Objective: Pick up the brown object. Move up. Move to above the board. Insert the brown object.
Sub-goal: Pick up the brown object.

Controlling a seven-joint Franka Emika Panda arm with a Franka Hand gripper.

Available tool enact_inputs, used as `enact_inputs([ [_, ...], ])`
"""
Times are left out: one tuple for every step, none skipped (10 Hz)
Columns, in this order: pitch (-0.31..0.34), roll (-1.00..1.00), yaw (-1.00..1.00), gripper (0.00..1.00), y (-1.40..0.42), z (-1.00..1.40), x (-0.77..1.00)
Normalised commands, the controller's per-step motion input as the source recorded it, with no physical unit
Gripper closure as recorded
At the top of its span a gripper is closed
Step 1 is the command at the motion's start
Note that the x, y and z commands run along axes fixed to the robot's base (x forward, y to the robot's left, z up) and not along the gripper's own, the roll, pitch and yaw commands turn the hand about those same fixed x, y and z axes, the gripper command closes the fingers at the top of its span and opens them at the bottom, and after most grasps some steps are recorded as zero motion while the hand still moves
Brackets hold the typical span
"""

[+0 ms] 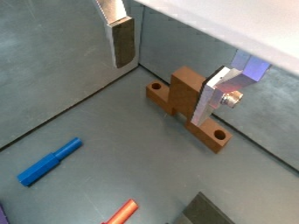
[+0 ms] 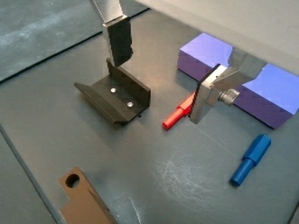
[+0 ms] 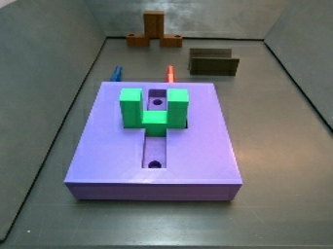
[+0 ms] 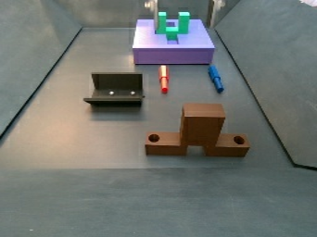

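Brown object [image 4: 197, 135]: 1, on the floor; 1 purple board [image 3: 156, 146], 1 green block [image 3: 154, 108]. Tool [image 1: 173, 63] hangs released above, grasping nothing.

Dull grey floor [image 4: 74, 185] — grey walls [image 3: 196, 15] enclosing it, evenly lit.
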Motion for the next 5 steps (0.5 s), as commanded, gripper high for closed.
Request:
enact_inputs([
  [0.0, 0.0, 0.0, 0.0, 0.14, -0.02, -0.04],
  [0.0, 0.0, 0.0, 0.0, 0.46, -0.17, -0.15],
  [-0.08, -0.03, -0.09, 0.0, 0.83, -0.35, -0.23],
  [-0.091, -0.04, -0.14, 0.0, 0.77, -0.54, -0.28],
  [-0.136, -0.08, -0.18, 0.0, 0.73, -0.78, -0.15],
])
